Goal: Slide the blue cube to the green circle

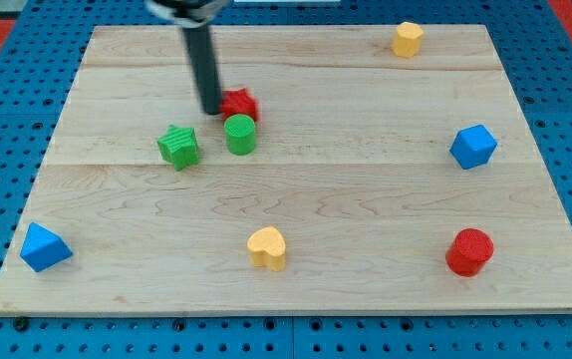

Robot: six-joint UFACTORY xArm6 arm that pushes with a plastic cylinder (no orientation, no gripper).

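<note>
my tip (212, 110): plain rod, no claw to open; touching left side of red plastic block (240, 103)
green plastic cylinder (240, 134): just below red block
blue plastic cube (473, 147): near right edge of wooden board (366, 199), well apart from cyl.

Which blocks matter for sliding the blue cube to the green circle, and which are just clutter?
Job: blue cube; green circle; my tip, beside the red block, far from the cube.

Clutter: green star; blue triangle; yellow heart; red cylinder; yellow block.

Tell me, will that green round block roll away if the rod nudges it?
Probably not: the green circle stands on its flat end, so it should slide. It looks small and light. It touches the red block beside my tip, so they may shift together.
</note>
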